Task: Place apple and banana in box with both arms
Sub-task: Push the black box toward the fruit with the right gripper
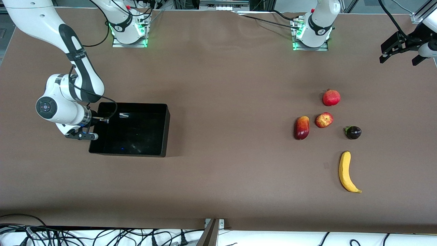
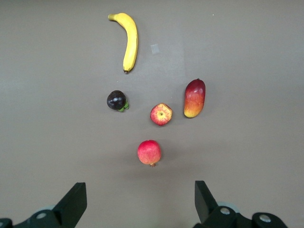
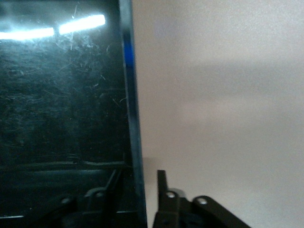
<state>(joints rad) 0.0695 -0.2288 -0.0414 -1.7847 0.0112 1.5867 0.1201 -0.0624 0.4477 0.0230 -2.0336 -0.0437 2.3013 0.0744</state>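
The apple (image 1: pixel 324 120), red with pale patches, lies on the brown table toward the left arm's end; it also shows in the left wrist view (image 2: pixel 161 114). The yellow banana (image 1: pixel 346 172) lies nearer the front camera than the apple, and is seen in the left wrist view (image 2: pixel 129 40). The black box (image 1: pixel 167 130) sits toward the right arm's end and is empty. My right gripper (image 1: pixel 98 119) straddles the box's end wall (image 3: pixel 129 95), one finger inside and one outside (image 3: pixel 137 178), closing on it. My left gripper (image 1: pixel 398 60) hangs open and empty high over the table's edge (image 2: pixel 140 202).
A red pomegranate (image 1: pixel 331 97), a dark-red mango (image 1: pixel 301 127) and a small dark purple fruit (image 1: pixel 353 132) lie around the apple. Both arm bases stand along the table's edge farthest from the front camera. Cables hang below the table's edge nearest the front camera.
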